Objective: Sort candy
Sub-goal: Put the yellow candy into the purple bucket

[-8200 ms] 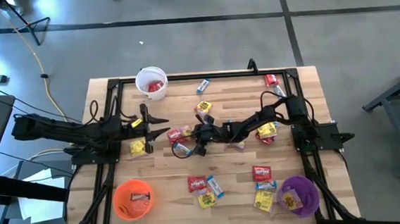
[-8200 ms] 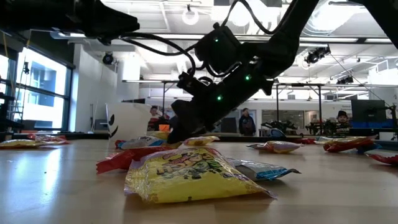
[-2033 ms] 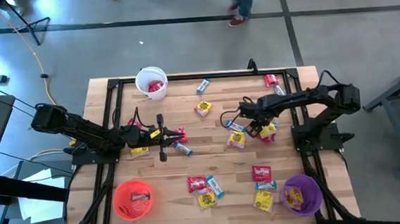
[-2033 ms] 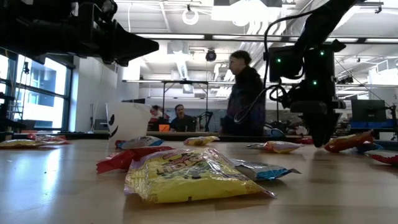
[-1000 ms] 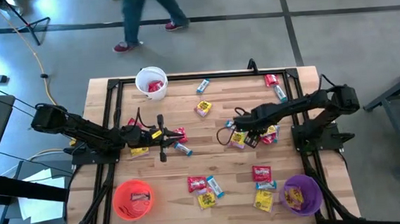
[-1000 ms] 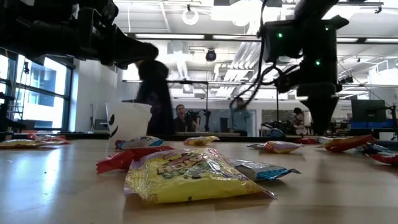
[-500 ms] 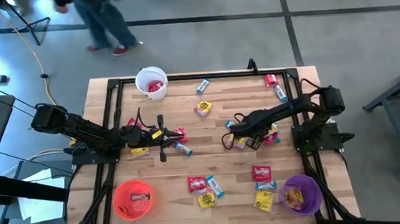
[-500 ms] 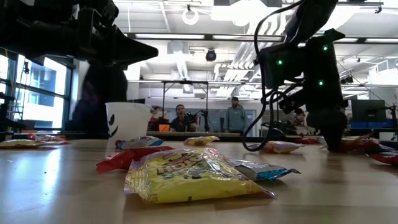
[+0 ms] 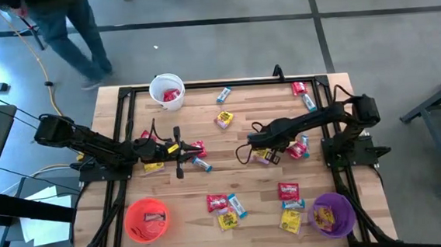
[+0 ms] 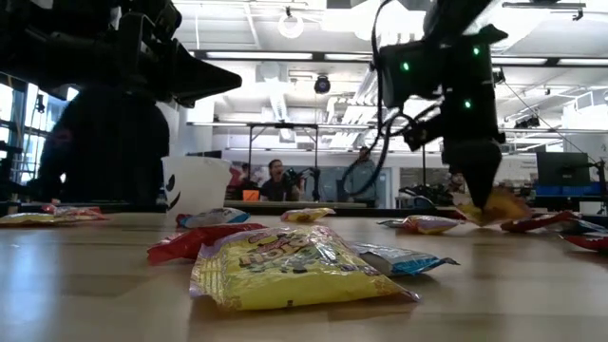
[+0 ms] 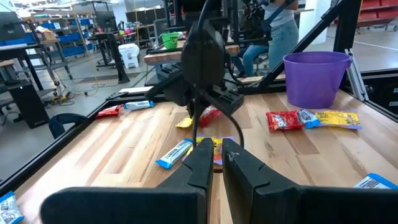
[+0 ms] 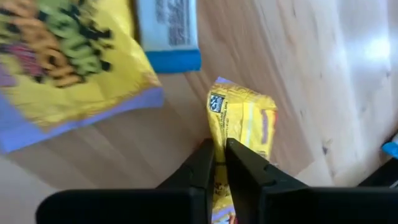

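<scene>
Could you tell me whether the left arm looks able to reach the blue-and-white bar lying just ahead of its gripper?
Probably yes: the bar lies flat on bare wood just ahead of the left gripper, nothing between them, though its fingers are shut and would need opening.

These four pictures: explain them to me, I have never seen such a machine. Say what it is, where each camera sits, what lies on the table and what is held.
It is a robot with two dark arms at a wooden table, each ending in a two-finger gripper.

One camera looks straight down, one sits at table height, and one rides on each wrist, looking past that arm's fingers.

Scattered over the table are small wrapped candies: red, yellow and blue-and-white. Three cups stand at its edges: a white cup, an orange cup and a purple cup, each with some candy inside.

The right gripper, near the table's middle, is shut on a yellow candy; the table-height picture shows it lifted off the wood. The left gripper is shut on nothing and waits on the left side.

A person walks past beyond the table.
</scene>
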